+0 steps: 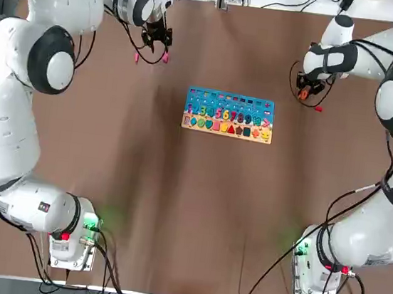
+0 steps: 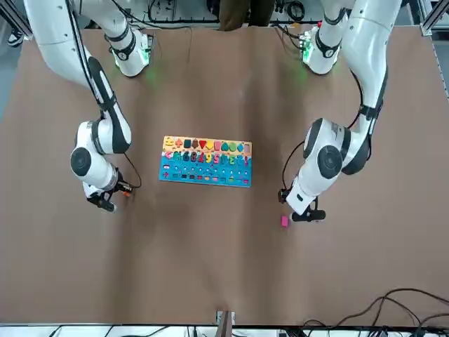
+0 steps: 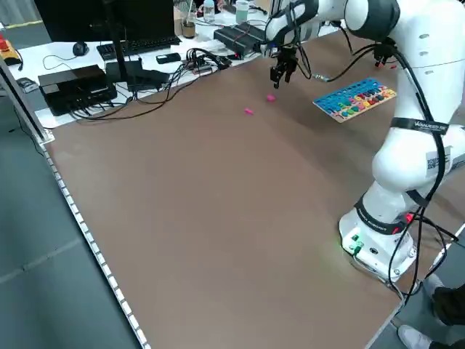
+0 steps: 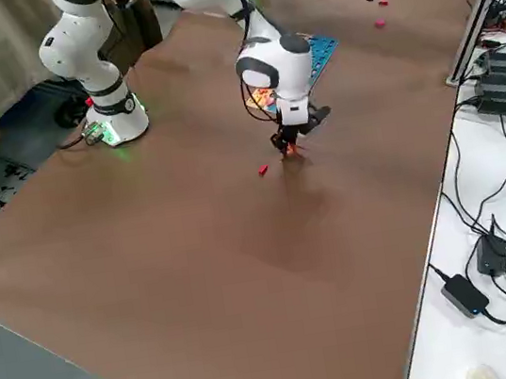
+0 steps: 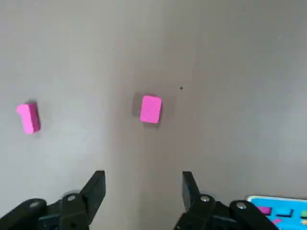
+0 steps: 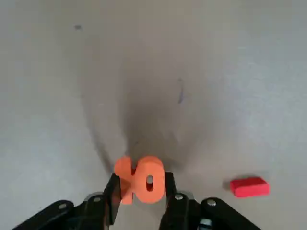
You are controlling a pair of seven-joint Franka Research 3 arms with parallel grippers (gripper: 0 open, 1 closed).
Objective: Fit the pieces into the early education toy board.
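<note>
Top view. Toy board (image 1: 228,115): flat on the table, blue part on the side away from the arm bases, light wooden strip toward them. Left gripper (image 1: 157,42): beyond the board's far left corner, well apart from it, its arm reaching forward from the base and bent inward. Right gripper (image 1: 310,88): beyond the board's far right corner, its arm bent inward from the right. Inner pink piece (image 1: 166,57) and outer pink piece (image 1: 136,58): both to the left of the board and beyond it. Red piece (image 1: 319,109): right of the board, near the right gripper.

Front view. Left gripper: low over the table, wrist slanting down, one pink piece near it. Right gripper: wrist angled down, on the opposite side of the board.

Left side view. Both pink pieces: loose on the table, apart from each other and from the board, near the left gripper.

Right side view. Right gripper: pointing down beside the board, orange piece (image 4: 291,149) at its tips; red piece loose on the table close by.

Left wrist view. Fingers: spread apart, nothing between them; both pink pieces lie clear of them.

Right wrist view. Fingers: closed on the orange piece, which has a round hole; red piece untouched to one side.
</note>
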